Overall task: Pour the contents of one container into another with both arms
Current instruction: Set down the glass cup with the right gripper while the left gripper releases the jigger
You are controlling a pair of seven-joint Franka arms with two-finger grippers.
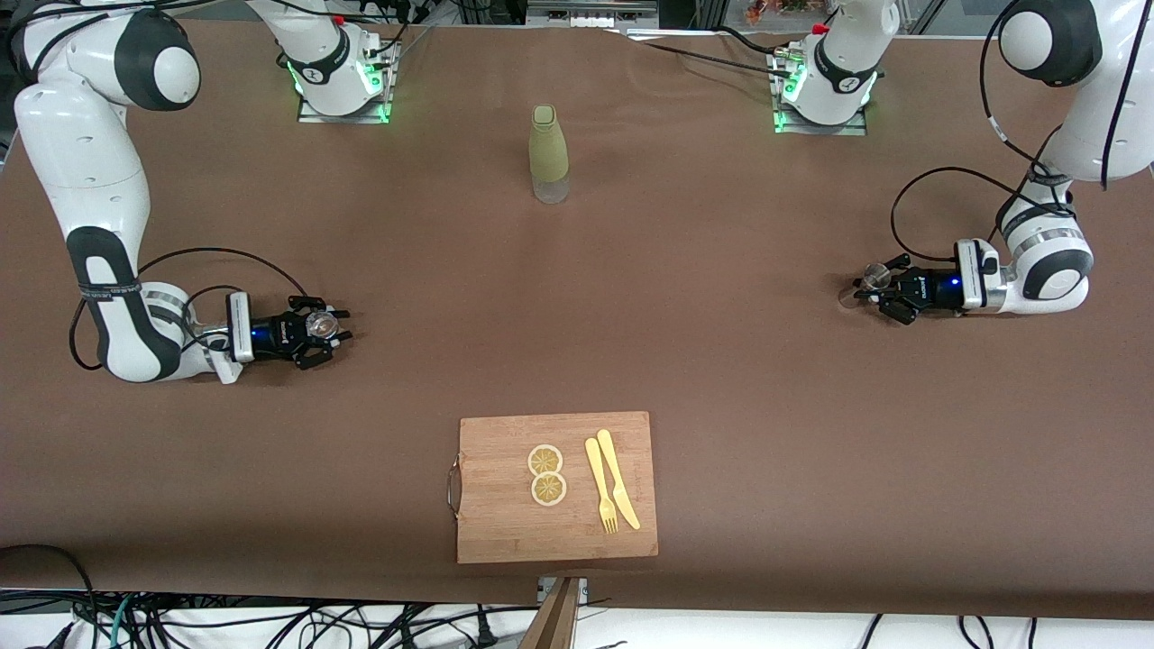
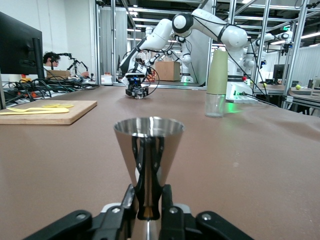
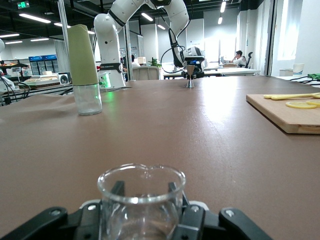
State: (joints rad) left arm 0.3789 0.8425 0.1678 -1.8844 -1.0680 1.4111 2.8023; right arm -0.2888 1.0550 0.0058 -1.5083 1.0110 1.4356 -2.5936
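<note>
At the left arm's end of the table, my left gripper [image 1: 873, 293] [image 2: 148, 199] lies low, shut on the narrow waist of a shiny steel jigger [image 1: 873, 274] [image 2: 148, 145] that stands upright. At the right arm's end, my right gripper [image 1: 323, 332] [image 3: 142, 202] also lies low, shut on a small clear glass beaker [image 1: 317, 324] [image 3: 141, 200], upright with its spout away from the wrist. The beaker looks empty. Each wrist view shows the other gripper small in the distance.
A bottle [image 1: 548, 153] [image 2: 217, 77] [image 3: 84, 67] with an olive-green sleeve and clear base stands mid-table, nearer the robots' bases. A wooden cutting board [image 1: 505, 505] near the front edge carries two lemon slices [image 1: 546, 474], a yellow fork [image 1: 600, 487] and knife [image 1: 618, 478].
</note>
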